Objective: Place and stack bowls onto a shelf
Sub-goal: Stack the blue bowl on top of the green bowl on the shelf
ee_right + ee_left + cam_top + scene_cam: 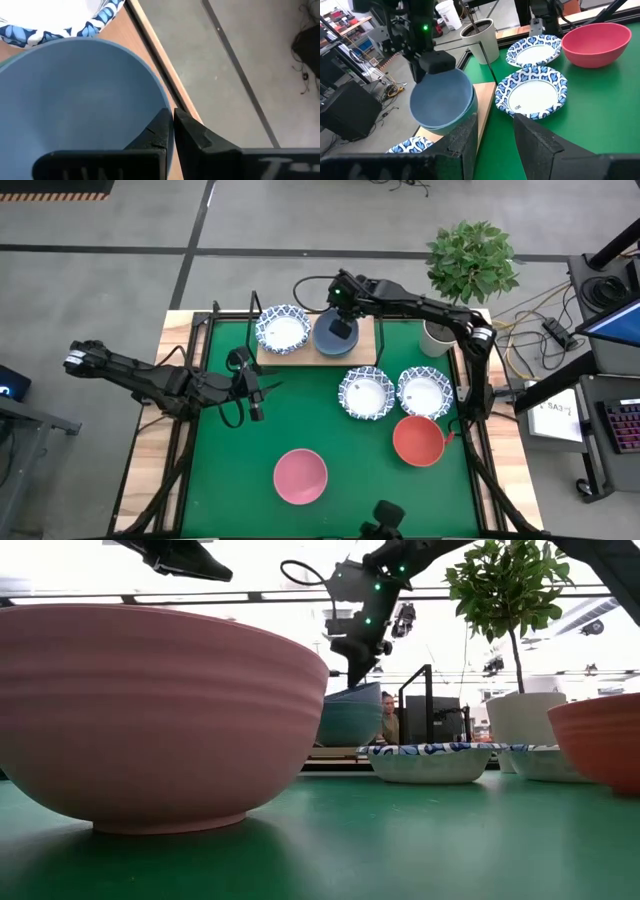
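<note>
The small light-wood shelf on a black wire frame [365, 338] stands at the far edge of the big green mat [330, 430]. Two bowls sit on it, side by side. One is a white bowl with a blue-and-white patterned rim [282, 329]. The other is a plain grey-blue round bowl [336, 333], smooth and deep, and it seems to sit inside a darker bowl under it.

The right gripper [345, 328] is over the grey-blue bowl. Its two dark fingers [167, 135] are pressed almost together, and the thin rim of the grey-blue bowl is pinched between them. In the low view this gripper [356, 665] comes down from above onto the bowl [350, 715].

The left gripper [253, 395] hangs above the mat, near the shelf, and holds nothing. Its fingers [465, 145] stand partly open with a gap between them.

Two more white bowls with blue-and-white rims [365, 393] [425, 391] rest on the mat, side by side and touching. A plain red bowl [419, 440] sits just beside them, nearer the front. A plain pink bowl [300, 476] sits alone near the front edge. A white round plant pot with a green leafy plant [437, 335] stands beside the shelf, at the mat's far right corner.
</note>
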